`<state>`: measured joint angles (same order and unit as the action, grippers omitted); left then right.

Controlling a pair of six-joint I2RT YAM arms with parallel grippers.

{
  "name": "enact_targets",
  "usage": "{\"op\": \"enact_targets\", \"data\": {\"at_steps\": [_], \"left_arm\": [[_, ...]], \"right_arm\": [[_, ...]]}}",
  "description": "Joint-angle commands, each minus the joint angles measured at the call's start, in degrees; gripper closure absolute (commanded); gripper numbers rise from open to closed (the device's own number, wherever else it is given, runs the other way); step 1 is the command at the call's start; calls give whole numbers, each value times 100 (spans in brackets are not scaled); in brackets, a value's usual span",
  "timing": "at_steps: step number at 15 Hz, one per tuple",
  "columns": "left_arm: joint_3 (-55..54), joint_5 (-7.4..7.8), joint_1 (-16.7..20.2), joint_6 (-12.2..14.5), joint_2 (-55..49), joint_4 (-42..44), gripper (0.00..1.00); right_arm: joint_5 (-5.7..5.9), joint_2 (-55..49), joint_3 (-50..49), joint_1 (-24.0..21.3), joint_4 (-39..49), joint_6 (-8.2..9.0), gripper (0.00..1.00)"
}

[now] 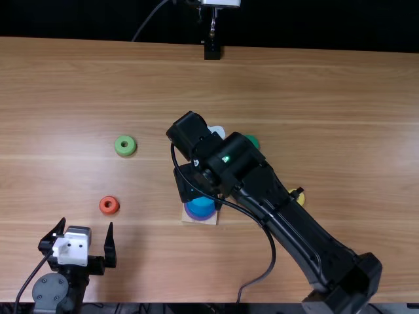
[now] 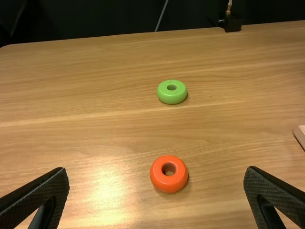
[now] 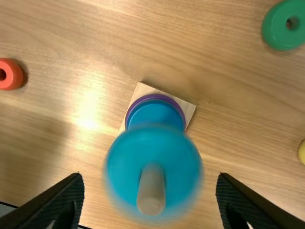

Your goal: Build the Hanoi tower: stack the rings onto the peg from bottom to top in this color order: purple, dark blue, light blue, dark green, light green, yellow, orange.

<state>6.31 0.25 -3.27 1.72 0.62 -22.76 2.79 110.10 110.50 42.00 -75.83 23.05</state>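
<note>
Peg [image 3: 151,202] upright, long axis vertical, tip up toward my right wrist camera, standing on the pale square base [image 3: 187,109]. Light blue ring [image 3: 152,183] is around it, hole in line with the shaft, high over the lower blue ring [image 3: 155,113] and purple ring [image 3: 179,106]. My right gripper [image 1: 188,181] is spread wide around the stack; its fingers [image 3: 66,198] flank the light blue ring, neither touching, nothing gripped. My right arm [image 1: 288,222] reaches in from about five o'clock in the top view.

Clock read from the peg, top view: orange ring [image 1: 109,205] near nine, light green ring [image 1: 125,146] between ten and eleven, dark green ring [image 1: 253,140] near one, yellow ring [image 1: 300,198] near three, partly behind my right arm. All four are flat on the table [image 1: 340,118], holes up. My left gripper [image 1: 85,229] is between eight and nine, well apart from the peg, fingers wide open, empty, just beside the orange ring.
</note>
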Motion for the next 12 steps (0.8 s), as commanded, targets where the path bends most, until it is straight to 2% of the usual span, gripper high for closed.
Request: {"op": "enact_targets", "data": {"at_steps": [1,5,8,12], "left_arm": [[-631,28,46,92,-62,-445,0],[-631,28,46,103,-62,-445,0],[-631,28,46,92,-62,-434,0],[-631,28,46,92,-62,-445,0]], "right_arm": [[27,213,7,28,36,100,0],[27,222,323,10,68,121,0],[38,319,622,-43,78,532,0],[38,626,613,-842,89,553,0]]}}
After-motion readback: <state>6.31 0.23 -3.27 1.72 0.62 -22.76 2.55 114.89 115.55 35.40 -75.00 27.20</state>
